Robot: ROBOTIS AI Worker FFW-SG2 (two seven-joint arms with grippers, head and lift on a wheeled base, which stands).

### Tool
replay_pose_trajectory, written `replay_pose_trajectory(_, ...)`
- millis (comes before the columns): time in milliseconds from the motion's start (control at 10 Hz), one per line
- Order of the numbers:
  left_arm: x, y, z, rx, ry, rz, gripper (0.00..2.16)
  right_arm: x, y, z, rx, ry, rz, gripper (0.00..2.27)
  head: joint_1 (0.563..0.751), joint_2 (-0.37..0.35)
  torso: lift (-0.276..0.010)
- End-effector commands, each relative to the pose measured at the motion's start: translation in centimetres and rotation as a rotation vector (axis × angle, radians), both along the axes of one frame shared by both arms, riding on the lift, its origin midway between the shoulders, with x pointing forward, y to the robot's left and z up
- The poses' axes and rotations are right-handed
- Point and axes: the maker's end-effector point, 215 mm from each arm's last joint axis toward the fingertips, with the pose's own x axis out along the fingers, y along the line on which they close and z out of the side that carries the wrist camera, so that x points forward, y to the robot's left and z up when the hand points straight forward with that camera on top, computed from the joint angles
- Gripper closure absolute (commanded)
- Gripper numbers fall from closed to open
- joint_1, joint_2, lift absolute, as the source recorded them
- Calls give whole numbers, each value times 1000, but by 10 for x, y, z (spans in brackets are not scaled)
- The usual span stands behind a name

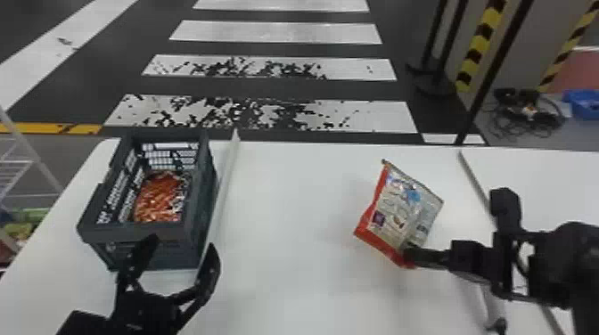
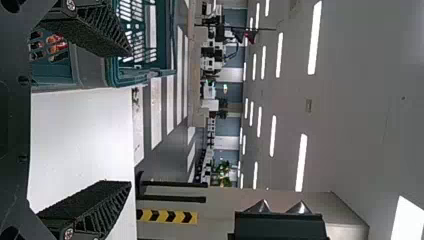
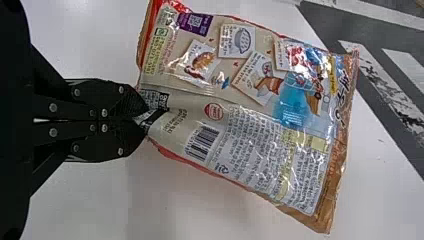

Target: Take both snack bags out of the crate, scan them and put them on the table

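Over the right part of the table, my right gripper is shut on the corner of a snack bag, whose printed back faces up. In the right wrist view, the right gripper pinches the bag near its barcode. Another snack bag, orange-red, lies inside the dark crate at the table's left. My left gripper stands open at the crate's near side, nothing between its fingers. In the left wrist view, the left gripper has one finger beside the crate.
The white table carries a raised strip just right of the crate and a seam farther right. A wire rack stands off the table's left side. Black poles and striped posts rise behind the right edge.
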Motion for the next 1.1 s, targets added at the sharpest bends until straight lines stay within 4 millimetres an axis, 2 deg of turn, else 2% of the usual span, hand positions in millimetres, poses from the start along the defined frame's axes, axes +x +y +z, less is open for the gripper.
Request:
replay_pose_trajectory(0, 0, 1, -1, 1, 1, 2, 80, 10, -7, 18, 20, -48, -32, 2260, 695, -4, -94)
replay_pose_trajectory(200, 0, 2, 0, -2, -1, 3, 80, 23, -39, 32, -14, -95, -104, 2260, 695, -19, -94)
replay_pose_trajectory(400, -1, 2, -2, -3, 3, 4, 80, 36, -84, 46, -63, -144, -204, 2260, 695, -51, -94)
replay_pose_trajectory(700, -1, 2, -2, -3, 2, 2, 80, 46, -155, 64, -110, -197, -367, 2260, 695, -140, -94)
replay_pose_trajectory(900, -2, 2, -3, -1, 7, 3, 80, 46, -205, 63, -182, -204, -460, 2260, 695, -189, -94)
replay_pose_trajectory(1000, -2, 1, -3, -3, 7, 2, 80, 40, -230, 56, -219, -184, -509, 2260, 695, -218, -94)
